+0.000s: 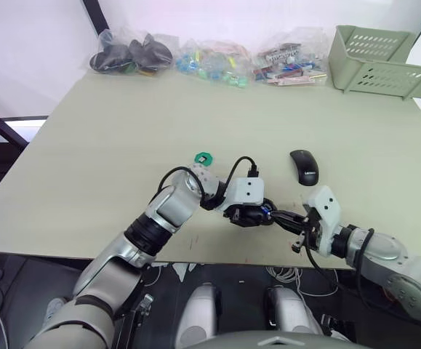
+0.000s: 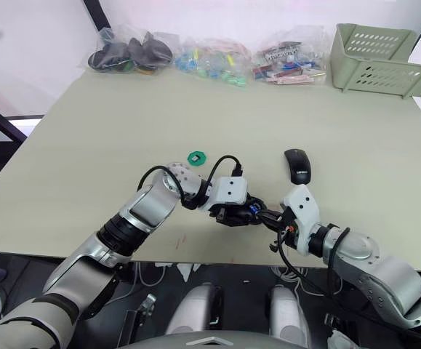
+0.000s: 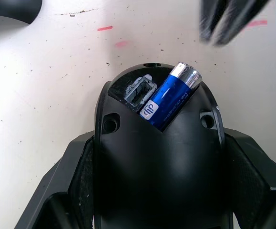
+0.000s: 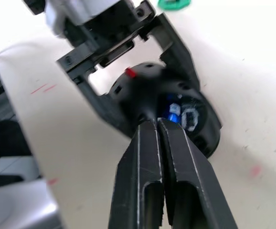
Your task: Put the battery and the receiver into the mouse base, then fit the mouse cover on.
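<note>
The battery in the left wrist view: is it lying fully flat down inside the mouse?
No, the battery sits tilted in the mouse base, with its silver end sticking up past the rim.

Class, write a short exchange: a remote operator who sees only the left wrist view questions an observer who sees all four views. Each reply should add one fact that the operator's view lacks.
Operator: The battery sits tilted in the mouse base, silver end raised. What is the blurred black shape beyond it?
Observer: That is the right gripper, fingers pressed shut, its tip close to the battery.
Operator: Where is the mouse cover?
Observer: The mouse cover lies on the table, beyond the right gripper and apart from the base.
</note>
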### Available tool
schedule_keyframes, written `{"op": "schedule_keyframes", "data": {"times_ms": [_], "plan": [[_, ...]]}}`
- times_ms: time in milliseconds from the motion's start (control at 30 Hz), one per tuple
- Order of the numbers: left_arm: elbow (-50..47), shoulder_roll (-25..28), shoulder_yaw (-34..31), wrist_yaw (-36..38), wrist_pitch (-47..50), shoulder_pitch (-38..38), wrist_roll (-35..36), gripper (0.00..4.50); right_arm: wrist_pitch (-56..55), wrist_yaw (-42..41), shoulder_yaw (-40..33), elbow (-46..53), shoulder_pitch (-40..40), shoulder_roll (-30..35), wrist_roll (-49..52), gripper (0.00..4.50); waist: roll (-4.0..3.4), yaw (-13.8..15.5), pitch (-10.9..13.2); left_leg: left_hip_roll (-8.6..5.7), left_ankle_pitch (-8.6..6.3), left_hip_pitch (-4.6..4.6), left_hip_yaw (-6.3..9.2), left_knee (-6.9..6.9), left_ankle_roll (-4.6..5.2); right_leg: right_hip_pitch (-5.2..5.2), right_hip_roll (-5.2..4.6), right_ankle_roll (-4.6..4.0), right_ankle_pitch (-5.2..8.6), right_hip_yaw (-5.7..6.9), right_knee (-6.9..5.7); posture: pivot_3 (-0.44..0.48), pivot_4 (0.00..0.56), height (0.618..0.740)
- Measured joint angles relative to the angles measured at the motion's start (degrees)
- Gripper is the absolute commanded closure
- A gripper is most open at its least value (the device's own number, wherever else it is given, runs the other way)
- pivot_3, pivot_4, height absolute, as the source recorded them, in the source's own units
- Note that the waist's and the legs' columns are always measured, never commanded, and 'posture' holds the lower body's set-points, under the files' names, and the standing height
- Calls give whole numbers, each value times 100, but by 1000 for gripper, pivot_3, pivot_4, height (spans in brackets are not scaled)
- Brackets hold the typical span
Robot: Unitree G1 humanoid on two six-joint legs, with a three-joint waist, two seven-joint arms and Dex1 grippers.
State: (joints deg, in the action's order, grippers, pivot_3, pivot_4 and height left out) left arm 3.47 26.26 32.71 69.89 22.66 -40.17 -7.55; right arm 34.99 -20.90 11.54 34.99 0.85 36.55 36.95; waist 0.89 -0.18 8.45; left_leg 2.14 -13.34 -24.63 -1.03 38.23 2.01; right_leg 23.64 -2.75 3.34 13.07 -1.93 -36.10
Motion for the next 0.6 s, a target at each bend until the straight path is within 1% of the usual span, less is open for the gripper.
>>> {"op": "schedule_keyframes", "data": {"times_ms": [133,367,600], "plan": [[-5,0,-6,0,37,0,-1,1548,-619,-141,175,-441,151,-521,-612,4420,-1,2,0,1,0,1,-7,0,0,0,4,0,0,3,-2,0,150,740],[-52,24,-20,-6,68,29,-2,1548,-865,-281,312,-641,165,-917,-1104,4420,-1,-3,0,0,0,4,-9,1,0,0,8,-1,0,1,-8,0,150,740],[-55,41,-20,-15,173,35,-4,1548,-1077,-322,334,-809,295,-1219,-1491,4420,2,-17,-6,1,0,26,-10,1,-1,-7,10,-2,0,-1,-19,0,150,740]]}}
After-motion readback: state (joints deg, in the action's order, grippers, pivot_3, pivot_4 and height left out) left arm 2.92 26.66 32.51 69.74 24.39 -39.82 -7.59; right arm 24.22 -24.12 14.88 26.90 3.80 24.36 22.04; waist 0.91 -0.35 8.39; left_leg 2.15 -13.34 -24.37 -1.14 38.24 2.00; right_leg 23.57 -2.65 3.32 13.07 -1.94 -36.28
